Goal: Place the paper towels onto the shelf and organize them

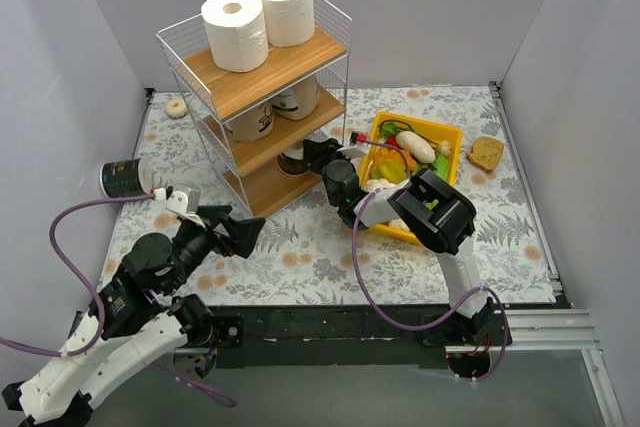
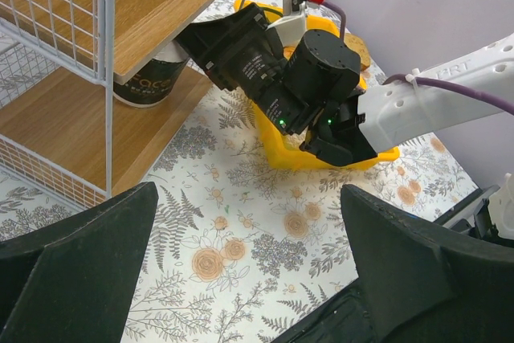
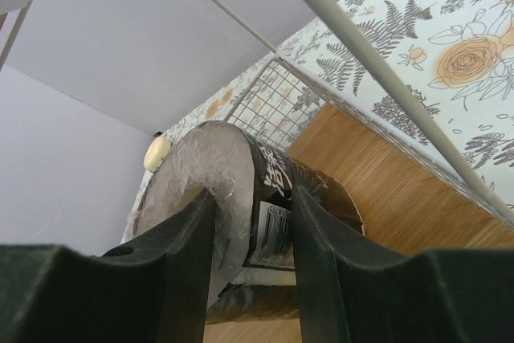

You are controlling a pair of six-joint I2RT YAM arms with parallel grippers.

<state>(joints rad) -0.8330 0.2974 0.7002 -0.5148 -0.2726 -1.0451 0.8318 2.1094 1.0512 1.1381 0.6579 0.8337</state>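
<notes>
The shelf [image 1: 280, 67] stands at the back left. Two white paper towels [image 1: 235, 15] [image 1: 285, 5] stand on its top board, and two tan rolls [image 1: 255, 122] [image 1: 300, 97] sit on the middle board. My right gripper [image 1: 310, 154] [image 3: 253, 238] reaches into the bottom tier, shut on a black-wrapped roll [image 3: 241, 166] [image 2: 148, 86]; one finger is in the core, the other on the wrapper, just above the bottom board [image 3: 385, 190]. Another black roll [image 1: 125, 178] lies on the table at the left wall. My left gripper [image 1: 235, 232] [image 2: 249, 263] hangs open and empty over the floral cloth.
A yellow bin [image 1: 440, 132] of vegetables sits right of the shelf, under my right arm. A slice of bread [image 1: 486, 153] lies at the far right. A small beige ring [image 1: 177, 106] rests behind the shelf's left side. White walls enclose the table.
</notes>
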